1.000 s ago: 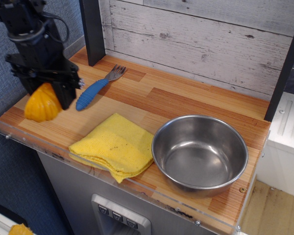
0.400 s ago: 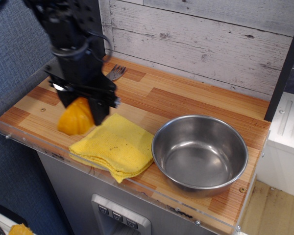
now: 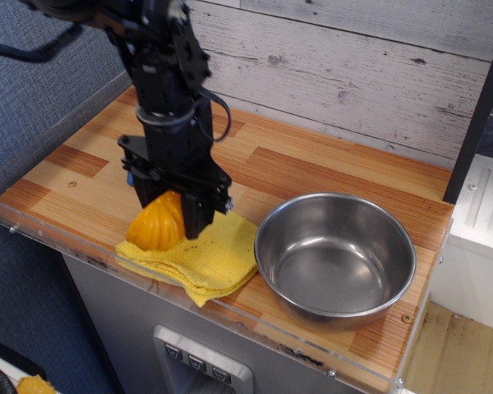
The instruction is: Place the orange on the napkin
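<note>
My gripper (image 3: 174,215) is clamped on the orange (image 3: 157,224), ribbed back facing the camera, fingers (image 3: 199,215) down either side of it. It now hangs over the left part of the napkin (image 3: 204,256); can't tell if the orange's underside touches the cloth or sits just above it. A second ago I was holding the same orange at the far left end of the surface (image 3: 312,176), well apart from the napkin; a moment ago it was just beside the napkin's left edge. So the gripper has carried it rightward, along the front edge, and my arm now blocks the back-left area where a blue-handled fork showed earlier; fork is mostly hidden now. Napkin is in the same spot, folded, near the front lip. Steel bowl (image 3: 335,259) sits just beside the napkin's right edge, unmoved.
</note>
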Available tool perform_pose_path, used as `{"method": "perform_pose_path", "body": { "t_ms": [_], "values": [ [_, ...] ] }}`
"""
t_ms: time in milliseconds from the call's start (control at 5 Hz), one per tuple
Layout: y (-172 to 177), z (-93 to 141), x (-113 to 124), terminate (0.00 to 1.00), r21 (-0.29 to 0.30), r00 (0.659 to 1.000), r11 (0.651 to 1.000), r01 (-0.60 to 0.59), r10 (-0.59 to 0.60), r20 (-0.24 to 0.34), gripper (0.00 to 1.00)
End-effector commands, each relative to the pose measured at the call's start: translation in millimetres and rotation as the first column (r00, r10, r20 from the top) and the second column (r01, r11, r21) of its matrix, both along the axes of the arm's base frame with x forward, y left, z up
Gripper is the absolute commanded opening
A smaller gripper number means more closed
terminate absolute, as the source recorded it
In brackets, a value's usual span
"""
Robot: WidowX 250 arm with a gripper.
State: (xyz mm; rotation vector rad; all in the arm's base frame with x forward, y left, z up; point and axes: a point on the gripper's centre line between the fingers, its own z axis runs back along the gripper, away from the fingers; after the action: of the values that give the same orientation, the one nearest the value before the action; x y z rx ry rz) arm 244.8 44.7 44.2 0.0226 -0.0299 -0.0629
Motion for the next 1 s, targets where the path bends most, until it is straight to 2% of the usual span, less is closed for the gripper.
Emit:
{"method": "perform_pose_path", "body": {
  "t_ms": [0, 400, 600, 800],
  "values": [
    [-6.6, -0.9, 6.3, 0.0, 0.017, 0.999, 0.999, 0.04, -0.04, 0.014, 0.0],
    [-7.2, -2.9, 6.3, 0.0, 0.013, 0.998, 0.998, 0.061, -0.061, 0.02, 0.0],
    [-4.3, -2.4, 6.1, 0.0, 0.01, 0.998, 0.998, 0.064, -0.064, 0.018, 1.0],
    [-2.0, 1.0, 5.1, 0.0, 0.012, 0.998, 0.998, 0.059, -0.059, 0.031, 1.0]
  ]
}}
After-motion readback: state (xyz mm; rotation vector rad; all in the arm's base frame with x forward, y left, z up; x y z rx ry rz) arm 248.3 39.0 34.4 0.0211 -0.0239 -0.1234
